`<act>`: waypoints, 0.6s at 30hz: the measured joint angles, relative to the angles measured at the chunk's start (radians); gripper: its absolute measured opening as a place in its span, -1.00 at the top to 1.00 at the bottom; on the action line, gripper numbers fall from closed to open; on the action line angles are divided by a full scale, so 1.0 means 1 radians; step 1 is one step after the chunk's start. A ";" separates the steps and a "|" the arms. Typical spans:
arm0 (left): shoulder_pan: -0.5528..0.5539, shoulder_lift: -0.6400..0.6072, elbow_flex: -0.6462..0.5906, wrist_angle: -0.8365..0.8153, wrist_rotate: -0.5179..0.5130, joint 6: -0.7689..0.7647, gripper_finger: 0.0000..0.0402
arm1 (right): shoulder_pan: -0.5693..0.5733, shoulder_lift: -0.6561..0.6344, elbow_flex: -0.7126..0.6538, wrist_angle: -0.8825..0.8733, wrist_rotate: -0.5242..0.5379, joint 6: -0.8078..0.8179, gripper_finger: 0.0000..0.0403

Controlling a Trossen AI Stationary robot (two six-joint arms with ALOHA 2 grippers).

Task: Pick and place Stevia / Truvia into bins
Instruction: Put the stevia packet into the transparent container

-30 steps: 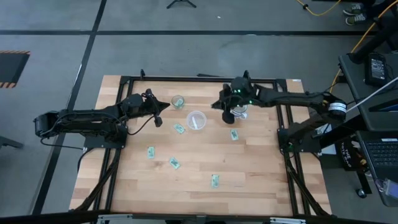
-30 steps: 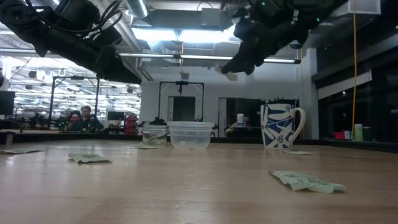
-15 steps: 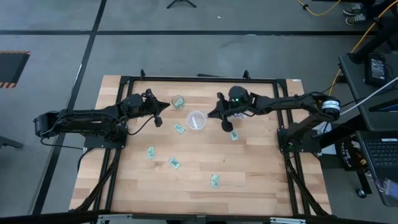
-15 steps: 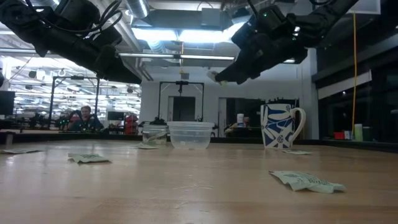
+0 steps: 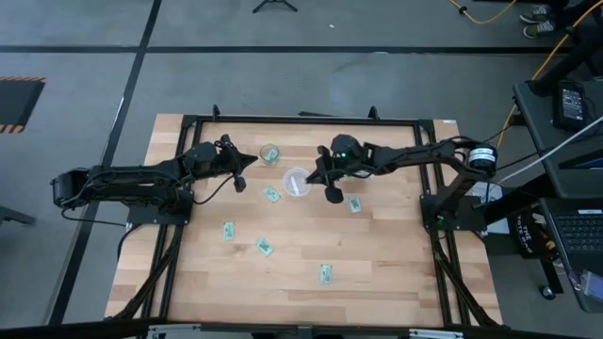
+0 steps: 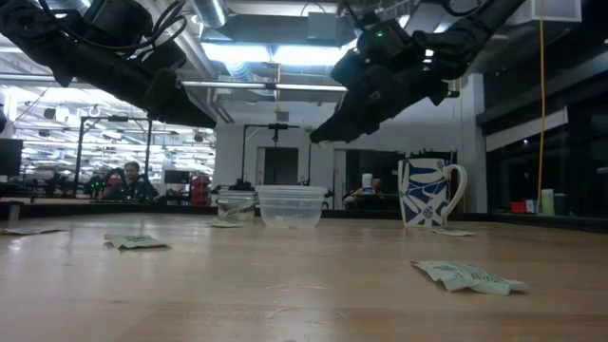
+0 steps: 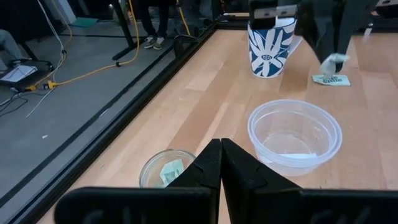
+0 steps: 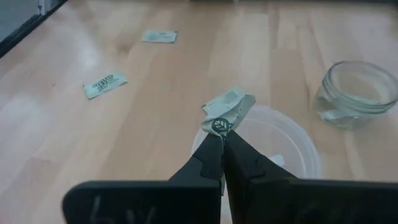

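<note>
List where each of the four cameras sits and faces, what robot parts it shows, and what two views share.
High: overhead, straight down; both arms over the table.
Low: table height, level; both arms overhead.
Left wrist: past the shut left tool toward the wide bin.
Right wrist: past the right tool pinching a sachet above that bin.
Shared: both wrist views show the small clear cup.

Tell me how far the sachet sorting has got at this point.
Done: the small clear cup holds a sachet, and the wider cup seems to hold one.

In hand: the right gripper is shut on a sachet over the wider cup's rim; the left gripper waits shut near the small cup.

Left: five sachets on the table, such as one near the front.
</note>
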 joint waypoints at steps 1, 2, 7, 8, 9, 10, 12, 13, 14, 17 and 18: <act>0.000 0.000 0.000 0.000 0.000 0.000 0.97 | 0.001 0.012 0.017 -0.017 0.000 0.000 1.00; 0.000 0.000 0.000 0.000 0.000 0.000 0.97 | 0.001 0.025 0.035 -0.035 0.000 0.001 1.00; 0.000 0.000 0.000 0.000 0.000 0.000 0.97 | 0.001 0.098 0.146 -0.152 0.052 0.000 1.00; 0.000 0.000 0.000 0.000 0.000 0.000 0.97 | 0.001 0.110 0.172 -0.192 0.071 0.000 1.00; 0.000 0.000 0.000 0.000 0.000 0.000 0.97 | 0.001 0.123 0.200 -0.237 0.088 -0.001 1.00; 0.000 0.000 0.000 0.000 0.000 0.000 0.97 | 0.001 0.137 0.227 -0.276 0.108 -0.001 1.00; 0.000 0.000 0.000 0.000 0.000 0.001 0.97 | 0.002 0.168 0.272 -0.340 0.127 -0.002 1.00; 0.000 0.000 0.000 0.000 0.000 0.001 0.97 | 0.003 0.181 0.290 -0.360 0.128 -0.002 1.00; 0.000 0.000 0.000 0.000 0.000 0.002 0.97 | 0.004 0.192 0.304 -0.368 0.128 -0.002 1.00; 0.000 0.000 0.000 0.000 0.000 0.025 0.97 | 0.007 0.217 0.332 -0.388 0.127 -0.006 1.00; 0.000 0.000 0.000 0.000 0.000 0.027 0.97 | 0.008 0.225 0.335 -0.390 0.127 -0.006 1.00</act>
